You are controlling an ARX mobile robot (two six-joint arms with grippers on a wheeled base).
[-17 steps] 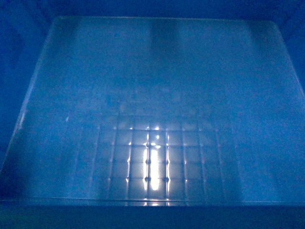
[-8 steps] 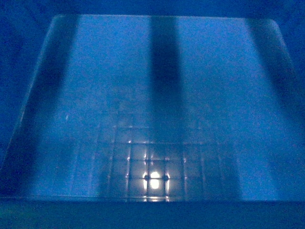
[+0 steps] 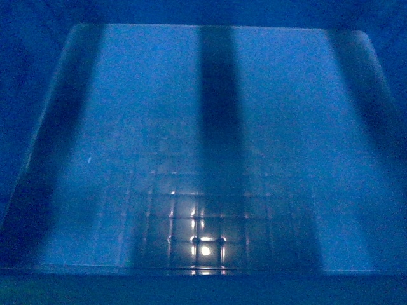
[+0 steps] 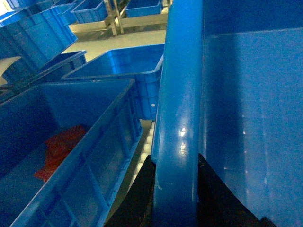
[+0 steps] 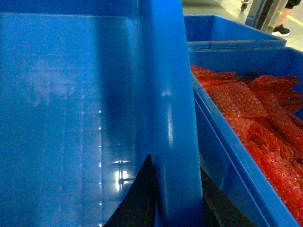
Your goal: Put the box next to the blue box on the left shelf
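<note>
Your left pincer [image 4: 175,189] clamps the box [image 3: 203,127] rim | your right pincer [image 5: 175,198] clamps the opposite rim | box sits between neighbouring blue crates [image 4: 71,156] holding red wrap [image 5: 265,118], over white rollers [image 4: 146,146]

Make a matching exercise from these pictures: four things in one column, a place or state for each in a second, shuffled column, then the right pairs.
Column one
1. box
2. right claw
3. neighbour crate
4. rollers

Column two
A. white, in the gap between two crates
B. holds red wrap
C. astride the box's rim
D. empty, grid-patterned floor

Pairs: 1-D, 2-C, 3-B, 4-A
</note>
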